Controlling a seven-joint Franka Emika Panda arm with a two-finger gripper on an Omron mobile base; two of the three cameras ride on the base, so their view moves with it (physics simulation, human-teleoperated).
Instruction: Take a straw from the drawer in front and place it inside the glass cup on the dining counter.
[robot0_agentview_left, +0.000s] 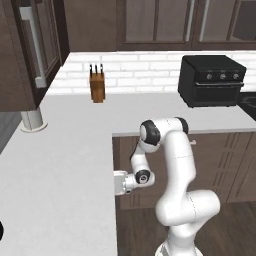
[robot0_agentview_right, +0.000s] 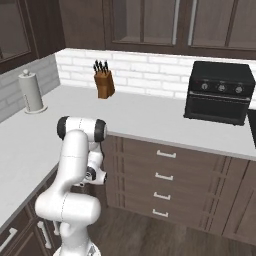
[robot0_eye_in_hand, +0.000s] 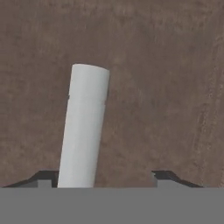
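Seen close up in the hand view, the drawer handle is a pale, straight bar on the flat brown front of the drawer (robot0_eye_in_hand: 166, 87). My gripper (robot0_eye_in_hand: 106, 177) points level at it with its jaws apart. The handle's near end runs between the two fingertips, close beside the left fingertip (robot0_eye_in_hand: 43, 177), with a wide gap to the right fingertip (robot0_eye_in_hand: 168, 177). In the left base view my hand (robot0_agentview_left: 122, 182) reaches left, under the edge of the white worktop (robot0_agentview_left: 55, 175), which hides the fingers.
On the worktop stand a wooden knife block (robot0_agentview_left: 97, 84), a black toaster oven (robot0_agentview_left: 212, 80) and a paper towel roll (robot0_agentview_right: 31, 91). Dark cabinet fronts with silver handles (robot0_agentview_right: 165, 175) run below the worktop to my right. Wall cabinets hang above.
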